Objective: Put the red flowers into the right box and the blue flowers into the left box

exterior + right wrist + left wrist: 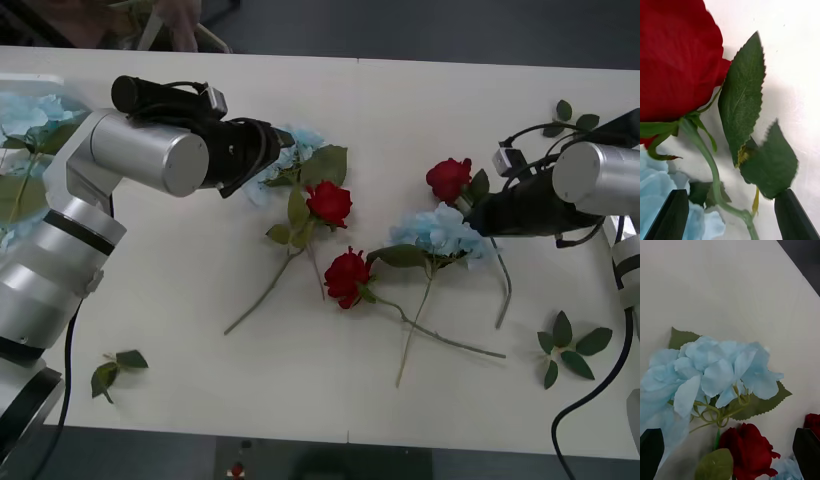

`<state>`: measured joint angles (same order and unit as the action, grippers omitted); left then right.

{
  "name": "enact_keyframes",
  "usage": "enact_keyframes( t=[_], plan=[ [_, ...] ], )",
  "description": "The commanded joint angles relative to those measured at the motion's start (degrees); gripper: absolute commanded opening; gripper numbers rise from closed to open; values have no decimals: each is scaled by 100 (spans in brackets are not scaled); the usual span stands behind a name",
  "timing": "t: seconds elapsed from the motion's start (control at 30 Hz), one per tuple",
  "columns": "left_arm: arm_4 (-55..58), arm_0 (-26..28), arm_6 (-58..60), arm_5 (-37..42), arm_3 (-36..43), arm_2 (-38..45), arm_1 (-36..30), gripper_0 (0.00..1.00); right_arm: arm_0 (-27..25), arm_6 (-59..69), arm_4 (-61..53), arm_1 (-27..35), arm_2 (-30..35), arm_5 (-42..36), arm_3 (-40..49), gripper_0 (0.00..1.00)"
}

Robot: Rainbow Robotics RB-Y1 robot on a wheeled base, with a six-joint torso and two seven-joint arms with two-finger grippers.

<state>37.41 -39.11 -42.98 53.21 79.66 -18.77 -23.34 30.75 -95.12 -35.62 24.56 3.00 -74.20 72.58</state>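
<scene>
Right gripper (730, 217) down at the far-right rose (449, 178), black fingers (672, 213) apart, stem (711, 176) running between them toward the wrist, bloom just ahead. Stem's long axis roughly in line with the reach, so a close across it looks like the coming move. Pale blue cluster (662, 198) crowding one finger, a risk of pinching petals too.

Left gripper (730, 453) over the blue flower (715, 371) near the table's far edge, fingers (651, 450) spread, cluster ahead, another rose (748, 450) between the tips.

Front view alone gives the layout: two more roses mid-table (329, 203), (346, 275), left box (40, 85) at the far left with blue already inside. Right box not seen.
</scene>
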Motion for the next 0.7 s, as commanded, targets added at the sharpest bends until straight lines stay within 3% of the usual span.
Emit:
enact_keyframes(
  t=[0.03,0.1,0.13,0.2,0.23,0.5,0.7],
  plan=[
    [-103,-141,18,-311,-179,172,181,100,71,-94,38,128,-72,46,28,67],
    [-111,-203,9,-320,-267,110,243,100,71,-94,29,128,-72,37,28,61],
    [-120,-238,26,-320,-302,58,251,100,71,-94,38,119,-90,46,28,47],
    [-111,-290,62,-320,-390,-39,260,100,71,-94,46,128,-107,46,28,9],
    [-94,-334,79,-328,-460,-109,260,100,71,-94,46,128,-98,46,28,0],
    [-41,-1038,105,-328,-1365,-874,260,100,71,-86,46,128,-107,2,28,0],
    [-147,-1196,35,-320,-1655,-1050,322,100,71,-94,29,128,51,19,89,0]
  ],
)
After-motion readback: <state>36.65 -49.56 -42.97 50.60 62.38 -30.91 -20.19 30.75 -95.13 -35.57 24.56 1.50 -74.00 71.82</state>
